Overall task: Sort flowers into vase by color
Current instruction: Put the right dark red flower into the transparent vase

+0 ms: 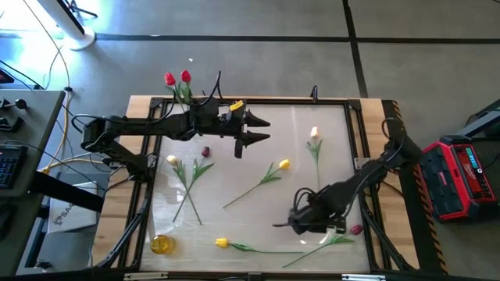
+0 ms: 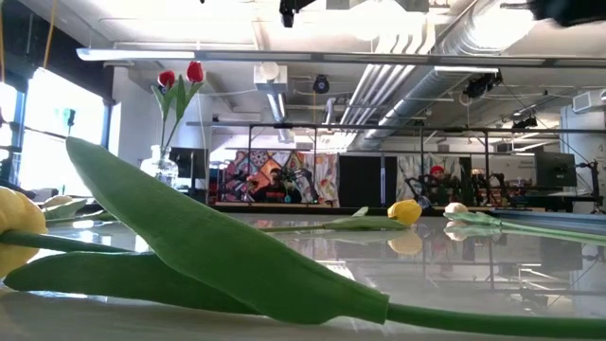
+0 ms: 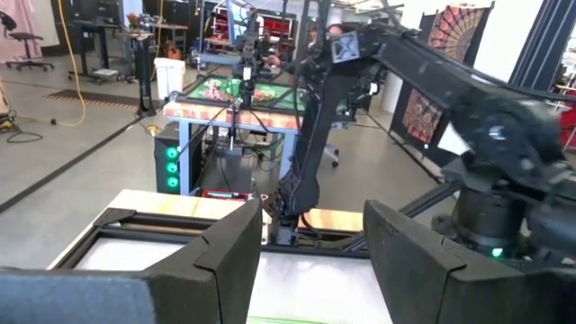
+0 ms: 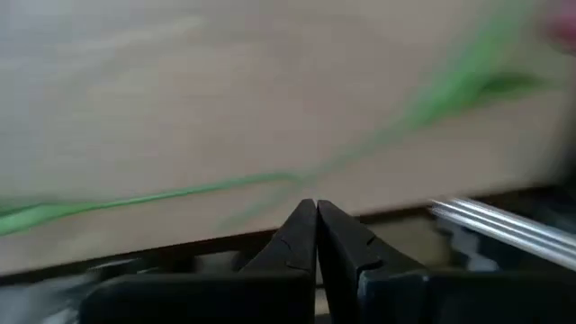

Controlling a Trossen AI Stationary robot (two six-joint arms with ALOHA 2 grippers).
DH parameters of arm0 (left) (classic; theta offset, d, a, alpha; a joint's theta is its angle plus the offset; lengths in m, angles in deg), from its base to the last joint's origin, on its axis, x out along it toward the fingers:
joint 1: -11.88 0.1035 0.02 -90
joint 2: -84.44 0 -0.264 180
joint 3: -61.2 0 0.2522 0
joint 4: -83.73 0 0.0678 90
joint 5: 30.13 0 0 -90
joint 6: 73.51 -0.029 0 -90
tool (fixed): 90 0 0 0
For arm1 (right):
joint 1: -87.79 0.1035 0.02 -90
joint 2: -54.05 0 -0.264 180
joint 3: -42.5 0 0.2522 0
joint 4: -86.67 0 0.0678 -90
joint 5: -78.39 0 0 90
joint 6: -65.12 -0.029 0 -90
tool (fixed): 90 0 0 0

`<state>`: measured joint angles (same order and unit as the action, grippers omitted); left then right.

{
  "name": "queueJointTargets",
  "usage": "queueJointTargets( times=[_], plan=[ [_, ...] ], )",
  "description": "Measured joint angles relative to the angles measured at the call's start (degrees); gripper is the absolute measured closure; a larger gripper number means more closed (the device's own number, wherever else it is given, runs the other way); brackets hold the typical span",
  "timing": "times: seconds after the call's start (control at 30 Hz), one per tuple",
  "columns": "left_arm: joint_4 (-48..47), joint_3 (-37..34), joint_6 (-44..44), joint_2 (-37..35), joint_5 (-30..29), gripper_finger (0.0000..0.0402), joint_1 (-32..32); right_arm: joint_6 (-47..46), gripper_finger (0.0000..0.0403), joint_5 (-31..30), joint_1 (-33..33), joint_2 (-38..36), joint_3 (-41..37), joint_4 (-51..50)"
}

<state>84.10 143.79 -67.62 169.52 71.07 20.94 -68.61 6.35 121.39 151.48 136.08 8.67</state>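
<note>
A clear vase [image 2: 164, 167] at the table's far left edge holds two red tulips [image 1: 177, 77]. Other flowers lie flat on the table: a cream one [image 1: 172, 160], a maroon one [image 1: 205, 151], a yellow one [image 1: 283, 164], a white one [image 1: 314, 133], a second yellow one [image 1: 222, 243] and a pink-maroon one [image 1: 356, 229]. My left gripper [image 1: 264, 130] stands open and level, high over the far middle, with nothing between its fingers [image 3: 225, 256]. My right gripper [image 1: 293, 224] is shut and points steeply down over the near right, above a green stem [image 4: 180, 191], holding nothing.
A small yellow-tinted glass jar [image 1: 162, 244] stands at the near left corner. A black frame [image 1: 355, 140] runs around the table top. In the low view a yellow tulip [image 2: 14, 223] and its broad leaf [image 2: 218, 246] lie right in front of the camera.
</note>
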Motion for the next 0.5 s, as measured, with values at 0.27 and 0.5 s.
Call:
queueJointTargets(
  times=[0.27, 0.5],
  plan=[
    [-0.9, 0.0, 0.0, 0.0, 0.0, 0.0218, -0.1, -6.0, 0.0402, 13.8, 4.6, 7.3, 9.4, -13.4],
    [-1.0, 0.0, 0.0, 0.0, 0.0, 0.0218, -0.1, -5.1, 0.0381, 15.5, 6.7, 12.3, 9.4, -21.6]
  ],
)
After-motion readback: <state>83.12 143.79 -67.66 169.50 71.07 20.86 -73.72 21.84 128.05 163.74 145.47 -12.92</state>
